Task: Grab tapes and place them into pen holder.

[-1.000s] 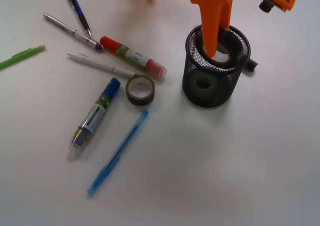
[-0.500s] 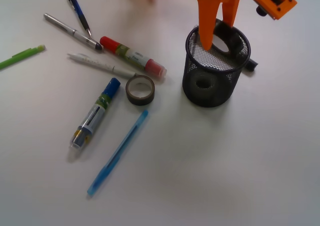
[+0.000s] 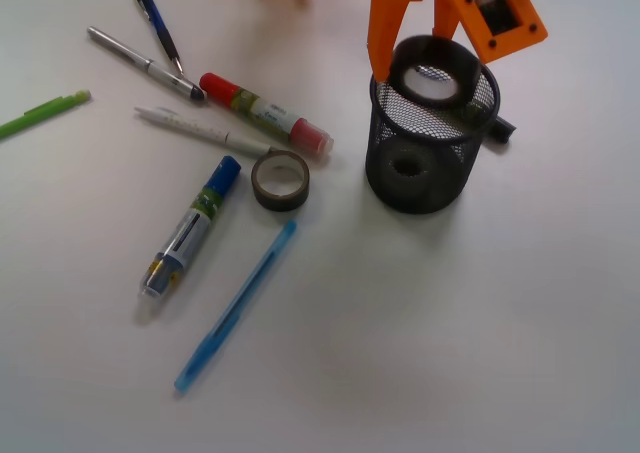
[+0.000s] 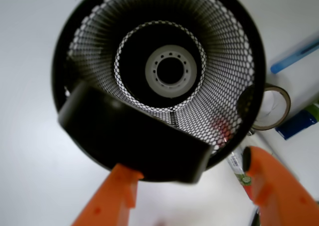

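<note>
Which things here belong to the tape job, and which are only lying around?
Job: pen holder; black tape roll at its rim; roll inside; brown tape roll on the table; gripper.
Lying about: red marker; blue marker; blue pen; green pen.

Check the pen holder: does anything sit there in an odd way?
Yes. A black tape roll sits tilted across the pen holder's rim, not down inside like the roll at the bottom. The open gripper no longer grips it.
</note>
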